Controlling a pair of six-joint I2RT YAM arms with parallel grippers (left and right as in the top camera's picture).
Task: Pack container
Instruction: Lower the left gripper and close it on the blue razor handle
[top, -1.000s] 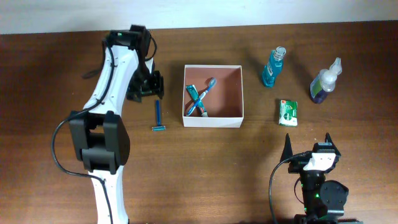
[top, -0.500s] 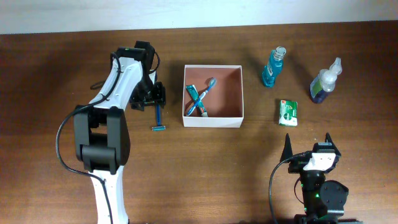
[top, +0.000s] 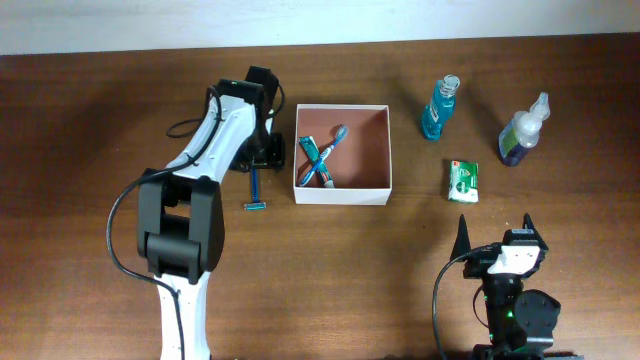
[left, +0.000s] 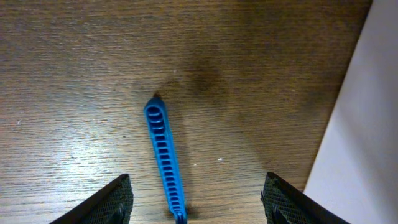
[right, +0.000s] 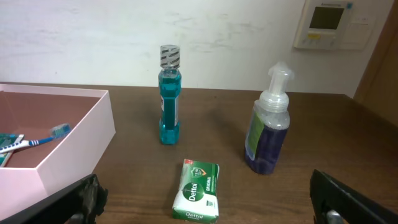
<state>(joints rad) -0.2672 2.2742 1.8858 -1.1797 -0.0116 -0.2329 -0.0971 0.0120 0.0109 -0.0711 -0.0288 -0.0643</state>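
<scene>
One container (top: 343, 196), one razor (left: 165, 158) under parted left jaws, right jaws wide, one soap (right: 198, 199)

1. I see the container (top: 365, 150) as a square, shallow white cardboard box with thin white walls and a pinkish-brown floor.
2. It sits upright and open-topped, flat on the brown wooden table (top: 330, 270), slightly above the middle of my overhead view, its sides square to the table's edges.
3. On my left wrist camera only one plain white wall (left: 367, 124) shows, filling the right edge; the inside is hidden there.
4. On my right wrist camera a corner (right: 68, 146) shows at the left, its walls looking pinkish.
5. A toothbrush (top: 338, 135) and a tube (top: 322, 170) lie crossed in the left half of its floor.
</scene>
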